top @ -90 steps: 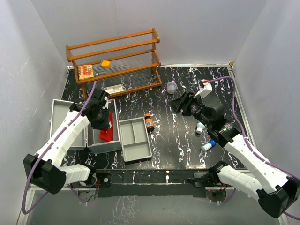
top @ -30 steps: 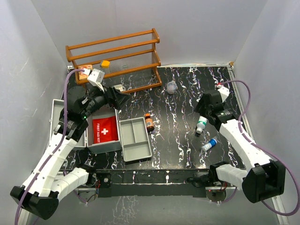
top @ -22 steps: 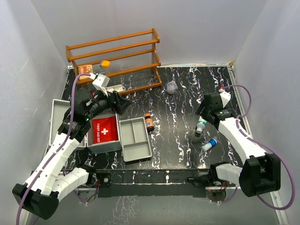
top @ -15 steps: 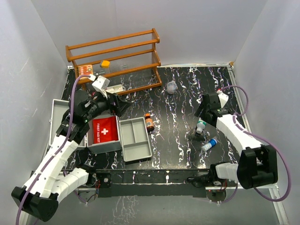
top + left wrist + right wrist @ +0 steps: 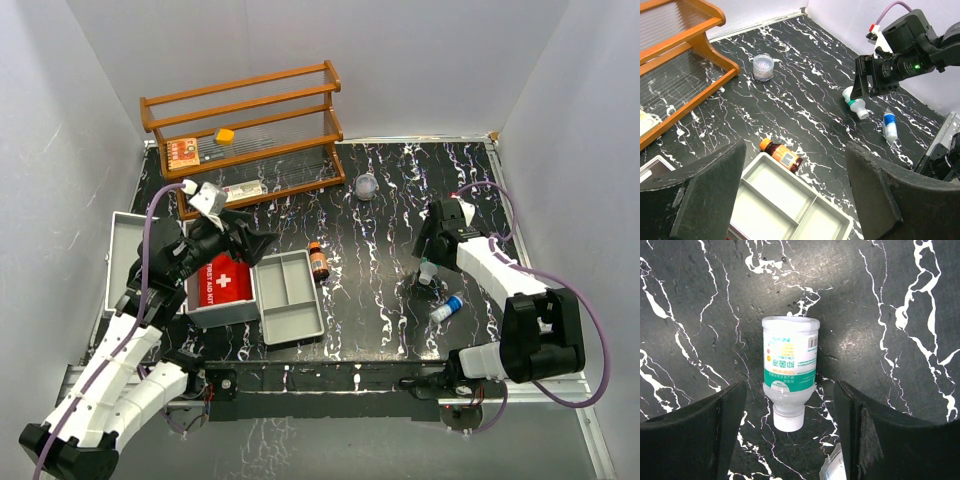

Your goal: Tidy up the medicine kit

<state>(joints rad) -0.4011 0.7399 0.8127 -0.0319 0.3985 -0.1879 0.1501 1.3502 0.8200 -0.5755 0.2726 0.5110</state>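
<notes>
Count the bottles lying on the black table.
3: an amber bottle beside the grey tray, a white-and-green bottle on the right, and a blue-and-white bottle just nearer than it. Others may be hidden.

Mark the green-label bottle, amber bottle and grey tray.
green-label bottle [image 5: 789,375], right wrist view, on its label.
amber bottle [image 5: 784,155], left wrist view, on its label.
grey tray [image 5: 300,310], top external view, on its bare floor.
</notes>
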